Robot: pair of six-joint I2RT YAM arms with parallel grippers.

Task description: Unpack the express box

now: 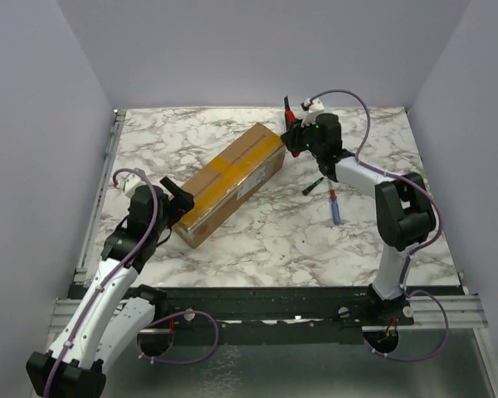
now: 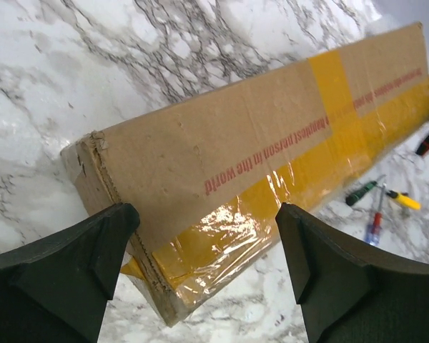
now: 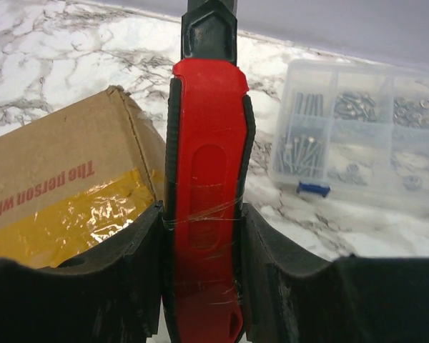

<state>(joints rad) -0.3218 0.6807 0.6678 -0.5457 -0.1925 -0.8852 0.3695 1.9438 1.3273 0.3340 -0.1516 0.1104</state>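
Now the express box (image 1: 230,182) lies diagonally mid-table, running from 8 o'clock to 1 o'clock, with marble table (image 1: 257,245) showing along both long edges. The left gripper (image 1: 178,203) hovers at its 8 o'clock end, jaws wide apart. The right gripper (image 3: 204,221), at the far corner, is clamped on a red knife (image 3: 207,143).

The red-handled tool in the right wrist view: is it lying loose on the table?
No: the red-handled tool is clamped between the black fingers of the right gripper.
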